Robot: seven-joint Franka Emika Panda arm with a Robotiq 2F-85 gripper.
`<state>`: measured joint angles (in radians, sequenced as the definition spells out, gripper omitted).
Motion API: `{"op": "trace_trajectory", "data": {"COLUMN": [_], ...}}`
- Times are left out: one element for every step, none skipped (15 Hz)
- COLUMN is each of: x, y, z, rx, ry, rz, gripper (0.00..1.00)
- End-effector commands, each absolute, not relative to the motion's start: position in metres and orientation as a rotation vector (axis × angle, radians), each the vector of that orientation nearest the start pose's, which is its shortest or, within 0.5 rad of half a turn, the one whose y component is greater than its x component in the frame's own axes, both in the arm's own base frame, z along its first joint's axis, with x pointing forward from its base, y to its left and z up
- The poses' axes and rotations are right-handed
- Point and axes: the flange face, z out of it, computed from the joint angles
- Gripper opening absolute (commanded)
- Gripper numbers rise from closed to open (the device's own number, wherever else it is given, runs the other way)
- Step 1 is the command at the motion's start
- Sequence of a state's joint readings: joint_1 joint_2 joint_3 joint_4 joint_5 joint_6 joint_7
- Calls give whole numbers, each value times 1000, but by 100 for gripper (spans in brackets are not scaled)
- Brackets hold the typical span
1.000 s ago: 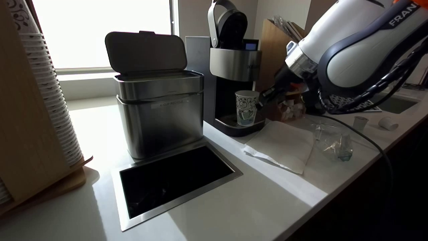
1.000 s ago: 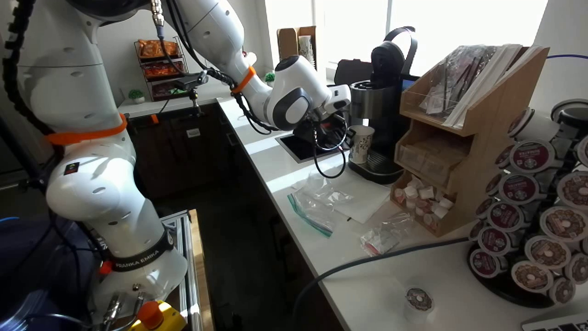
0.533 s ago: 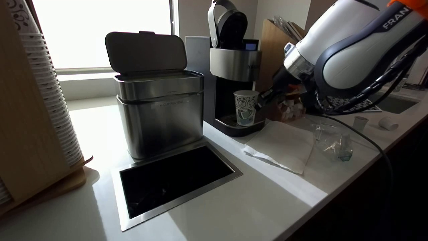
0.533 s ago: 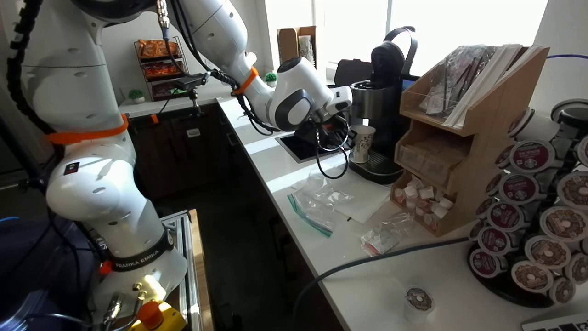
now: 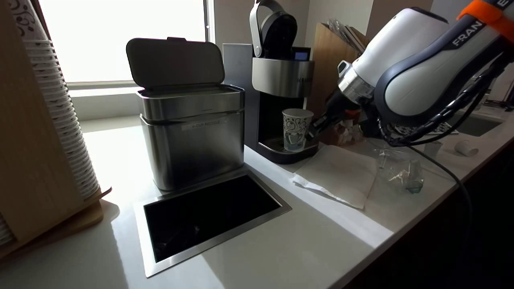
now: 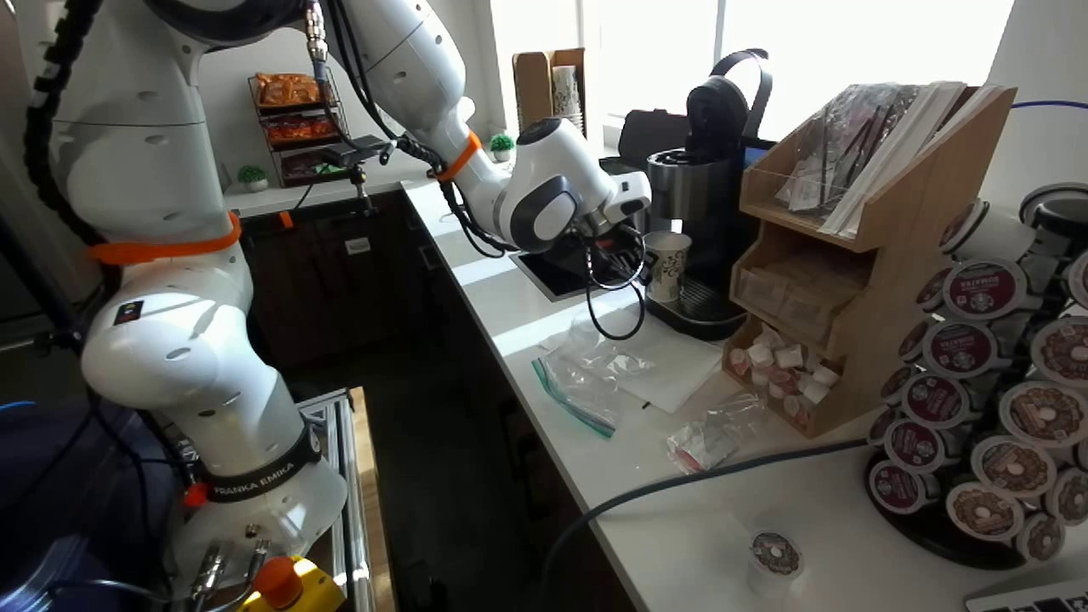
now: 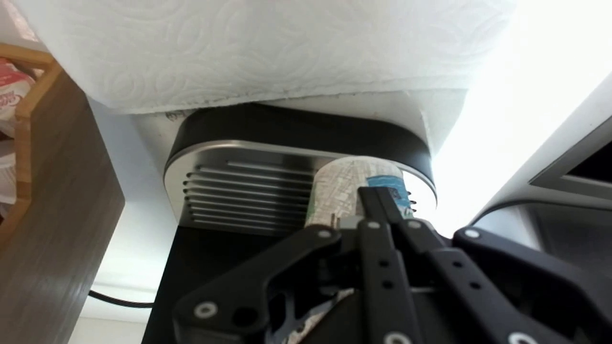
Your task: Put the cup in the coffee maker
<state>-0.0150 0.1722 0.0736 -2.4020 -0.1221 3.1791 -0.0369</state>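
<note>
The white paper cup (image 5: 294,127) with a swirl and green-cup print stands on the drip tray of the black and silver coffee maker (image 5: 281,76), near the tray's front edge. Both also show in an exterior view, the cup (image 6: 669,265) looking about upright and the coffee maker (image 6: 693,189) with its top raised. My gripper (image 5: 311,134) is beside the cup at about mid-height, outside it. In the wrist view its fingertips (image 7: 375,190) are together with nothing between them, in front of the cup's side (image 7: 337,193). Whether they touch the cup cannot be told.
A steel bin (image 5: 196,140) stands beside the coffee maker, behind a framed counter opening (image 5: 219,238). A paper towel (image 5: 341,172) lies before the tray. A wooden organizer (image 6: 901,280) stands on the other side. Plastic bags (image 6: 586,387) and a cable (image 6: 705,480) lie on the counter.
My gripper has lowered slightly along the cup's side and the arm has shifted a little. The cup moved slightly away from the gripper, then its rim came slightly back. The gripper stays shut.
</note>
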Motion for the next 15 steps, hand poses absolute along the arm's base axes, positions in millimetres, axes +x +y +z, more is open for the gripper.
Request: {"op": "trace_trajectory", "data": {"x": [546,547,548,548,550,550,551,552,552,553,554,555,556,558,559], "y": [34,32,31,30,31,32,33,34,35,36,37,38,38,39,39], "z": [306,304,303,302,300,298,297,295,293,292,290,289,288,287,286], "rx": [-3007,-3011,-3013,-3015,-3014,-3011,-3011,-3010,-3005,-3003,-3002,-3001,-3000,-3001,-3001], "ry": [-337,-337,-337,-338,-341,-341,-342,-342,-342,-344,-346,-349,-348,-346,-346], "rz": [-940,-936,-933,-931,-930,-926,-924,-920,-916,-913,-910,-907,-907,-910,-912], "gripper": [0,0,0,0,0,0,0,0,0,0,0,0,0,0,0]}}
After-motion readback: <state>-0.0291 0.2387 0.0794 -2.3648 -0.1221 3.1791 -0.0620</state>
